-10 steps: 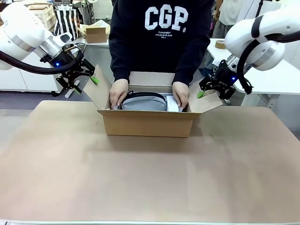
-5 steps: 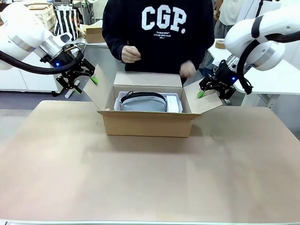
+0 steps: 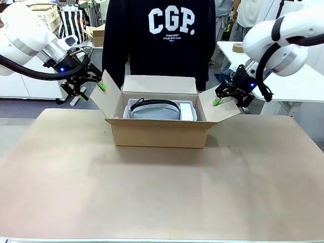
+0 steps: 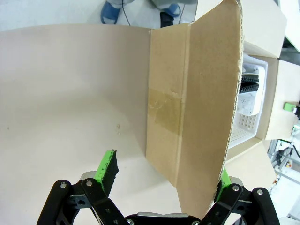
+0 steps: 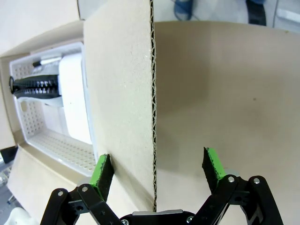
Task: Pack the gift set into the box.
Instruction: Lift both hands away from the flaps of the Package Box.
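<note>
The left end effector (image 4: 166, 171) and right end effector (image 5: 158, 168) each sit spread astride an open flap (image 4: 201, 93) of the box (image 3: 159, 132), with the gift set (image 3: 154, 110) already inside, so only closing seems left.

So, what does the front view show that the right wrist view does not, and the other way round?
Front view: the person standing behind the box, the box's near wall, and the left tool at the left flap. Right wrist view: the corrugated edge of the right flap running between the open fingers, and the perforated floor of a white tray in the box. Both: the box, the gift set's dark upper edge inside it, the right tool open at that flap, and the brown table.
</note>
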Available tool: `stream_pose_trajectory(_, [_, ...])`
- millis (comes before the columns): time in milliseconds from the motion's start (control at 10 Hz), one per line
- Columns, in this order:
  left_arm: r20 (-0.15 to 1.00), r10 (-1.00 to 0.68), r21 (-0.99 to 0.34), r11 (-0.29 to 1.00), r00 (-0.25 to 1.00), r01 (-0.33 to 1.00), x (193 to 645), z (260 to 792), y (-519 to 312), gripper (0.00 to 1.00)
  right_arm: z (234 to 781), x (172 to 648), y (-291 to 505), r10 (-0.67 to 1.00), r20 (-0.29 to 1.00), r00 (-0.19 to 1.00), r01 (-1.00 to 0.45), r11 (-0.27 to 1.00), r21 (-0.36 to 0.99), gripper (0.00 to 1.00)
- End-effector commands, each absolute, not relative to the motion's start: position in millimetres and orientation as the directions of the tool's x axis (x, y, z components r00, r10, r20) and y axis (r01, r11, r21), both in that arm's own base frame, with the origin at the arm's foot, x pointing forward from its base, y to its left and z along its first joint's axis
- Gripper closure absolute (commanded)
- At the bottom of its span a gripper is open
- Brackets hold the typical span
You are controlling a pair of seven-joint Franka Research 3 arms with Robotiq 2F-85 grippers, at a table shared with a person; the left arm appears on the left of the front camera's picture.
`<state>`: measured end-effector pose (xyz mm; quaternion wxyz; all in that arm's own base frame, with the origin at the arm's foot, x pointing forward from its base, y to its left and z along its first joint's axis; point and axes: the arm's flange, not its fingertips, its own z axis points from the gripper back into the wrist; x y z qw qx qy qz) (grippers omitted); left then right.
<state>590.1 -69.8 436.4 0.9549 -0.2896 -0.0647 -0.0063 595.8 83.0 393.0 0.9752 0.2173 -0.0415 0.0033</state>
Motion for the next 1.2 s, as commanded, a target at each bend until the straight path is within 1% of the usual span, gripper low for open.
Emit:
stream_pose_trajectory(0, [0.122,0.038,-0.539,0.841,0.992,0.034,588.5,438.7,-69.2,0.0,397.9,597.5,84.6,-0.024,0.071,0.997,-0.007,0.913,0.409,0.0])
stream_pose_trajectory(500, [0.122,0.038,-0.539,0.841,0.992,0.034,588.5,438.7,-69.2,0.0,397.9,597.5,84.6,-0.024,0.071,0.997,-0.007,0.913,0.409,0.0])
stream_pose_trajectory(600, [0.122,0.038,-0.539,0.841,0.992,0.034,588.5,438.7,-69.2,0.0,393.0,595.8,83.0,-0.012,0.082,0.997,-0.024,0.906,0.424,0.0])
stream_pose_trajectory(700, [0.127,0.025,-0.552,0.832,0.992,0.05,590.1,436.4,-69.8,0.0,432.2,572.9,76.8,0.059,0.113,0.992,-0.107,0.869,0.482,0.0])
stream_pose_trajectory(800, [0.197,-0.007,-0.585,0.801,0.98,0.123,566.1,480.4,-66.0,0.0,471.1,539.5,58.6,0.083,0.149,0.985,-0.147,0.856,0.495,0.0])
stream_pose_trajectory(900, [0.247,-0.039,-0.615,0.766,0.968,0.187,524.3,524.4,-48.6,0.0,509.3,489.8,24.0,0.076,0.114,0.991,-0.122,0.864,0.489,0.0])
stream_pose_trajectory(1000, [0.213,-0.149,-0.654,0.713,0.966,0.254,481.9,548.7,-32.9,0.0,535.0,446.2,-9.3,0.041,0.078,0.996,-0.077,0.841,0.535,0.0])
stream_pose_trajectory(1100, [0.243,-0.194,-0.659,0.686,0.95,0.308,449.6,559.7,-22.1,0.0,549.0,415.9,-36.1,0.1,0.087,0.991,-0.132,0.775,0.618,0.0])
